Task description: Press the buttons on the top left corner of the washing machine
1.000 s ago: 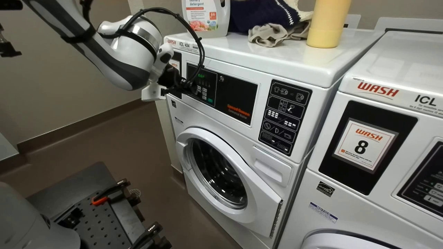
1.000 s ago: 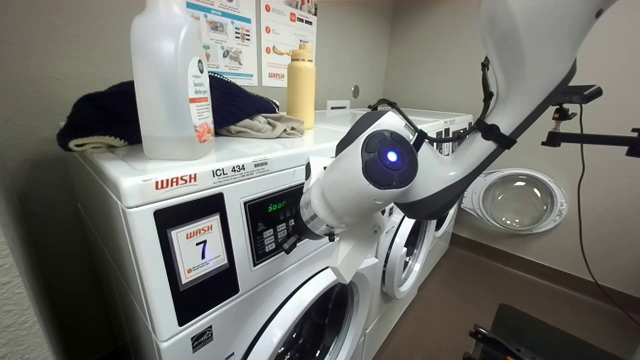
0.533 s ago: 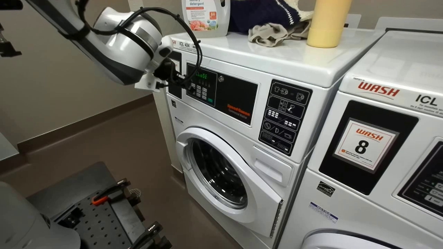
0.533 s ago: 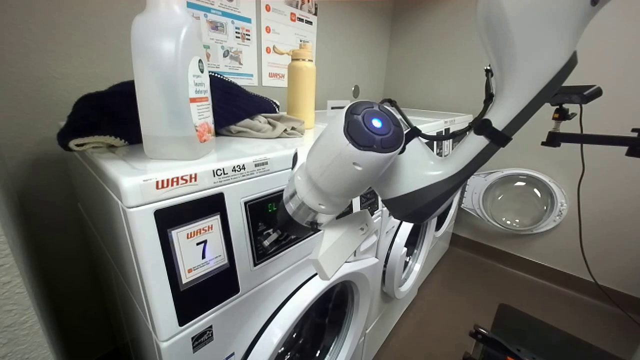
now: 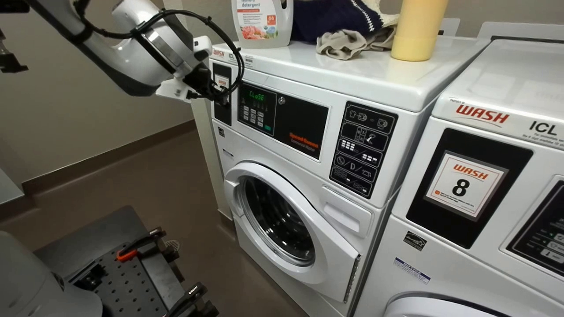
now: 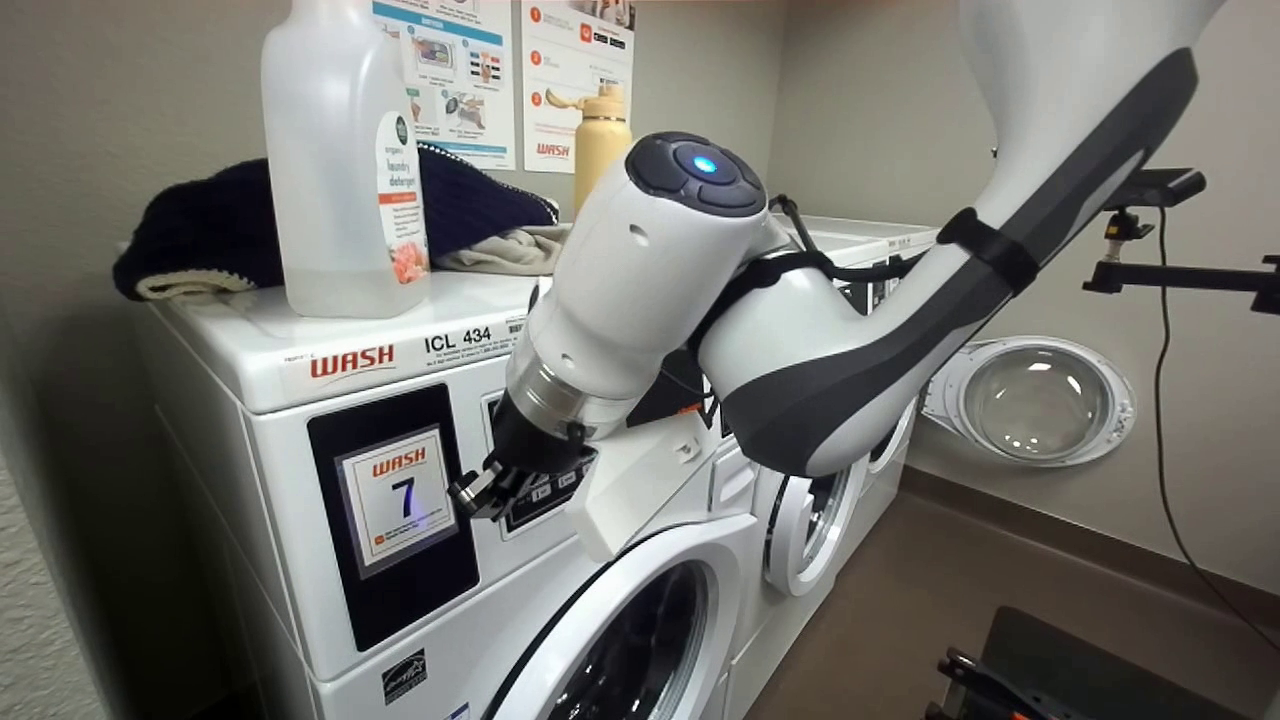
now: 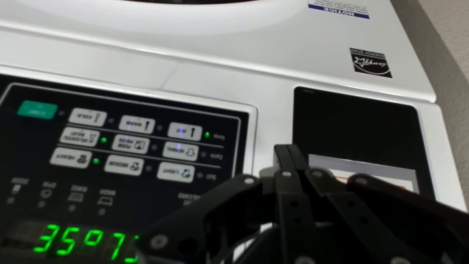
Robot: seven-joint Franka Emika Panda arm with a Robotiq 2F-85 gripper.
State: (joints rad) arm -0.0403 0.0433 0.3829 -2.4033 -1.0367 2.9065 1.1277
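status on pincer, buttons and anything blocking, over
Pincer shut, off the buttons, near the 7 sign. Display reads CLoSE in an exterior view. Nothing seen blocking the keys in the wrist view's visible part.

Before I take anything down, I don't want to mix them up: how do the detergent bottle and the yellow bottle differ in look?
The detergent bottle is translucent and whitish; the yellow bottle is opaque. The detergent bottle shows printed lettering and flowers; the yellow bottle shows no print here. The detergent bottle has a broad body with a handle opening; the yellow bottle is slimmer and cylindrical. Both stand upright on the washing machine.
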